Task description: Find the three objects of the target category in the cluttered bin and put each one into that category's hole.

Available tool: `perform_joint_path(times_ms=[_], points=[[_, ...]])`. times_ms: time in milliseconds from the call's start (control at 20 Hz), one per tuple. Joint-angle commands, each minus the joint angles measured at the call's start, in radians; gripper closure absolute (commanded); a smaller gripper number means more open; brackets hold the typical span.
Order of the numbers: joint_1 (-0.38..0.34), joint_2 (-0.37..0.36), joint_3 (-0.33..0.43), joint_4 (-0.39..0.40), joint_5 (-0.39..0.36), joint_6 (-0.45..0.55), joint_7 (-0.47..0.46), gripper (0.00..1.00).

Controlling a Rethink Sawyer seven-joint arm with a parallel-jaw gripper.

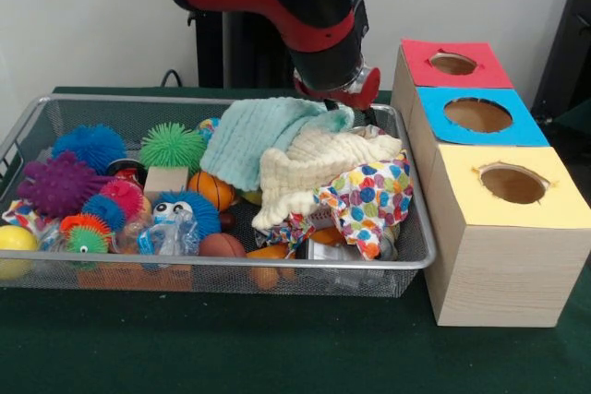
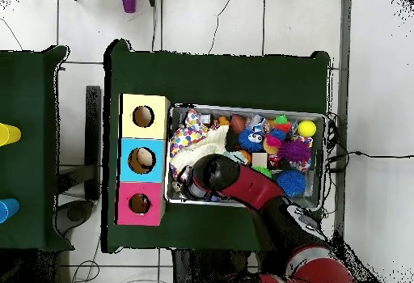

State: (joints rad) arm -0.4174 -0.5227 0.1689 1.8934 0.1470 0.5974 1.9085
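The wire mesh bin (image 1: 231,267) stands on the green table and is full of toys and cloths; it also shows in the overhead view (image 2: 242,108). A teal cloth (image 1: 254,136), a cream cloth (image 1: 314,168) and a polka-dot cloth (image 1: 369,196) lie piled at its right end. My gripper (image 1: 362,110) is low over the bin's far right corner, behind the cloths, and only its fingertips are hidden. In the overhead view my arm covers the gripper (image 2: 194,181). The hole (image 1: 452,64) in the red-topped box is just right of the gripper, and shows in the overhead view (image 2: 139,204).
The blue-topped box (image 1: 434,103) and the yellow-topped box (image 1: 462,205) stand in a row with the red one, against the bin's right side. Spiky balls in blue (image 1: 90,147), green (image 1: 172,146) and purple (image 1: 60,184), an orange basketball (image 1: 212,189) and a yellow ball (image 1: 16,246) fill the bin's left.
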Motion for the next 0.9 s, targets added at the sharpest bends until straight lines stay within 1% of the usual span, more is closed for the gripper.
perform_joint_path(times_ms=[50,150,400,600,750,900], points=[[0.002,-0.229,0.008,0.082,0.039,0.058,0.14,0.0],[-0.001,-0.244,0.008,0.086,0.034,0.072,0.128,0.0],[-0.002,-0.233,-0.005,0.058,0.007,0.092,0.108,0.0],[-0.011,-0.231,-0.006,0.051,-0.002,0.104,0.093,0.0],[-0.01,-0.226,-0.035,0.038,-0.045,0.09,0.072,0.0],[-0.008,-0.206,-0.089,-0.033,-0.112,0.126,0.042,0.0]])
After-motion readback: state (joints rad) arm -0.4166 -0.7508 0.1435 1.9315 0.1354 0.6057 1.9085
